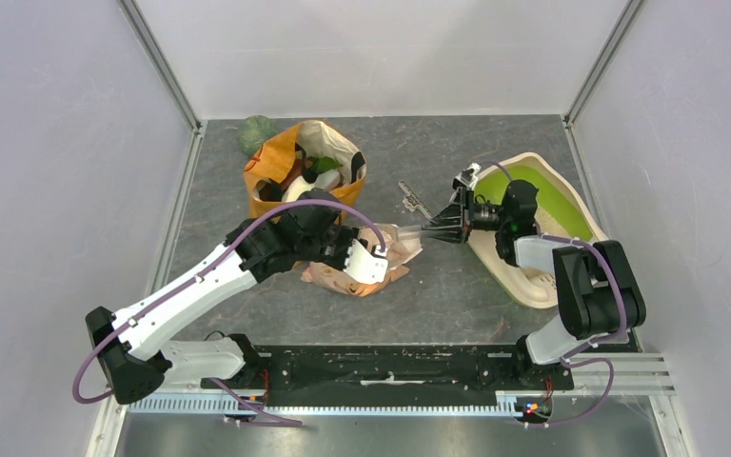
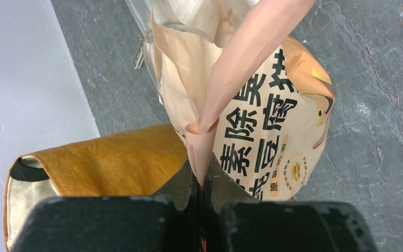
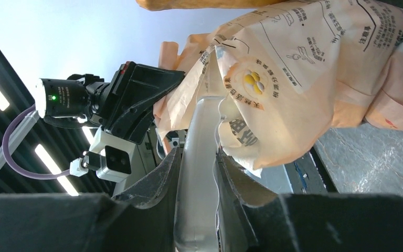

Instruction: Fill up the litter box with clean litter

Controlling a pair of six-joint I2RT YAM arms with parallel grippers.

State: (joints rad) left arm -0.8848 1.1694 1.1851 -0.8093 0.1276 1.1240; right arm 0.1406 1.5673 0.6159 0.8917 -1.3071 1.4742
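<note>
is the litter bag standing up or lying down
Standing up: the litter bag stands crumpled on the table, left pincer gripping it and right pincer holding a clear scoop.

The litter sack (image 2: 262, 121) is thin, creased film with a soft sheen, perhaps plastic-coated paper. The shopping bag (image 2: 99, 157) is matt orange paper with a fine grain. The litter box (image 1: 525, 282) is smooth cream plastic and its hood (image 1: 544, 195) lime plastic. The table (image 1: 438, 286) is matt, veined grey. The left gripper (image 2: 202, 178) and right gripper (image 3: 197, 163) have matt black, slightly grainy fingers (image 2: 181, 185).
</note>
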